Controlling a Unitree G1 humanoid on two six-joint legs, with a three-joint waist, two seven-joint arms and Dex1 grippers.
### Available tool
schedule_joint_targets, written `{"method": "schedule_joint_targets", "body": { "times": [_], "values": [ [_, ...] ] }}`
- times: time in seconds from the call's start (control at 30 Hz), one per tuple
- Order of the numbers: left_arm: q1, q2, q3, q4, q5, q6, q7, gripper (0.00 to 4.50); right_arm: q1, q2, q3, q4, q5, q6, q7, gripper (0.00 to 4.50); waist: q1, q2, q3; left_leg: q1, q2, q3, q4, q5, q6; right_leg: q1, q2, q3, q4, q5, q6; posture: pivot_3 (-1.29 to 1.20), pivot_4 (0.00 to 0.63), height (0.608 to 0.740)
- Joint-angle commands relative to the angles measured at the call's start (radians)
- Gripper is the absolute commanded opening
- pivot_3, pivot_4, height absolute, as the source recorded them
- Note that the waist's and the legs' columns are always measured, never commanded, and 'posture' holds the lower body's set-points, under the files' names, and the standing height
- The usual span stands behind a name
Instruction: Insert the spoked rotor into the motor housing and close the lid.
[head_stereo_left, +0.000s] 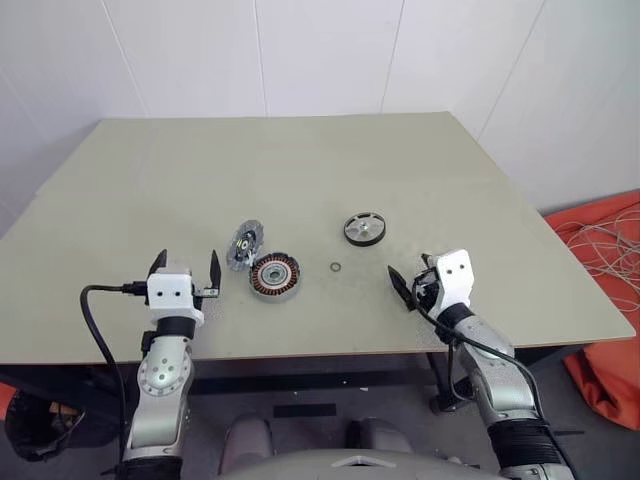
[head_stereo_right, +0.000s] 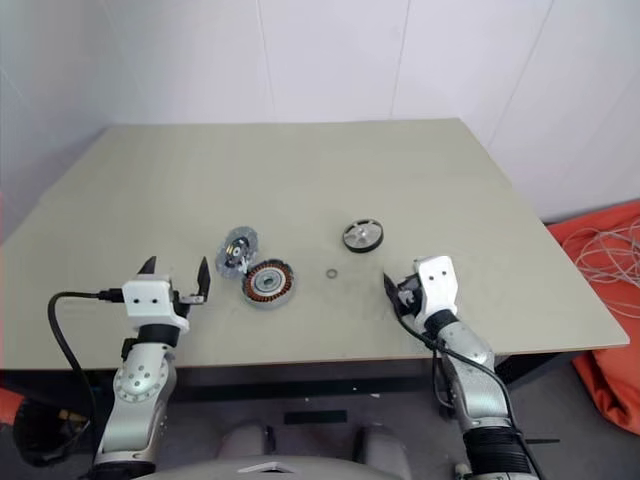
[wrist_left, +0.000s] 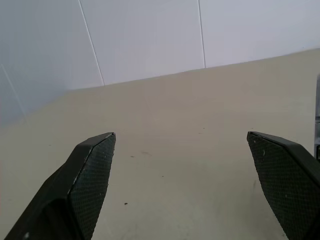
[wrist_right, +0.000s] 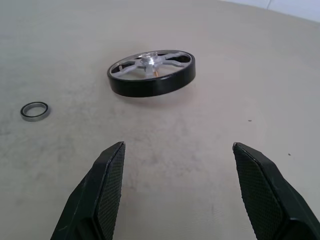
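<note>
A broad, pale olive surface (head_stereo_left: 300, 170) stands against white wall panels, and past its right edge orange cloth with thin white cords (head_stereo_left: 610, 250) lies on the floor. The left gripper (head_stereo_left: 186, 274) hovers over the near edge of the surface toward its left corner, its jaws spread wide with nothing between them; a black cable (head_stereo_left: 100, 330) loops from its wrist. The right gripper (head_stereo_left: 412, 287) hovers over the near edge toward the right corner, its jaws also set wide apart and empty, pointing at the spoked rotor. All the parts sit in the near half of the surface, between the two grippers. The motor housing (head_stereo_left: 274, 276) rests flat just right of the left gripper, open side up, its copper windings circling a dark centre. The lid (head_stereo_left: 244, 245) leans tilted against the housing's far left side, touching its rim, its face turned partly upward. The spoked rotor (wrist_right: 151, 73) lies flat farther toward the middle of the surface, well apart from the housing and beyond the right gripper, dark rim outward and shiny spokes up. A tiny metal ring (wrist_right: 35, 110) lies flat between housing and rotor, touching neither.
</note>
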Motion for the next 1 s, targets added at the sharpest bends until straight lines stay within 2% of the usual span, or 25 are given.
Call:
{"method": "schedule_joint_targets", "body": {
  "times": [0.03,0.2,0.43,0.63,0.7,0.83,1.0],
  "values": [
    [-0.018,0.015,0.0,-0.016,0.002,-0.014,-0.007,4.49,0.003,-0.006,0.016,-0.081,-0.012,-0.004,0.005,3.86,0.0,0.0,0.0,0.0,0.0,0.0,0.0,0.0,0.0,0.0,0.0,0.0,0.0,0.0,0.0,0.0,0.0,0.74],
    [-0.015,0.016,0.003,-0.019,-0.002,-0.01,-0.008,4.49,-0.041,-0.013,0.019,-0.171,0.075,0.181,0.067,3.86,0.0,0.0,0.0,0.0,0.0,0.0,0.0,0.0,0.0,0.0,0.0,0.0,0.0,0.0,0.0,0.0,0.0,0.74],
    [-0.002,0.01,0.01,-0.027,-0.001,-0.009,0.004,4.49,-0.182,-0.034,0.1,-0.278,0.073,0.352,0.132,3.86,0.0,0.0,0.0,0.006,0.0,0.0,0.0,0.0,0.0,0.004,0.0,0.0,0.001,0.0,0.0,0.0,0.0,0.74],
    [0.006,0.005,0.013,-0.037,0.002,-0.008,0.015,4.49,-0.265,-0.019,0.141,-0.237,0.045,0.381,0.128,3.86,0.002,0.0,0.0,0.007,0.0,0.0,0.0,0.0,0.0,0.006,0.0,0.0,0.001,0.0,0.0,0.0,0.0,0.74],
    [0.009,0.003,0.013,-0.039,0.003,-0.008,0.018,4.49,-0.283,-0.023,0.164,-0.227,0.069,0.445,0.16,3.86,0.001,0.0,0.0,0.007,0.0,0.0,0.0,0.0,0.0,0.006,0.0,0.0,0.001,0.0,0.0,0.0,0.0,0.74],
    [0.015,0.001,0.014,-0.042,0.004,-0.008,0.025,4.49,-0.299,-0.019,0.192,-0.207,0.086,0.527,0.195,3.86,0.001,0.0,0.0,0.007,0.0,0.0,0.0,0.0,0.0,0.006,0.0,0.0,0.001,0.0,0.0,0.0,0.0,0.74],
    [0.018,0.0,0.011,-0.044,0.006,-0.008,0.028,4.49,-0.303,-0.017,0.236,-0.136,0.057,0.522,0.21,3.86,0.001,0.0,0.0,0.007,0.0,0.0,0.0,0.0,0.0,0.006,0.0,0.0,0.001,0.0,0.0,0.0,0.0,0.74]
  ]
}}
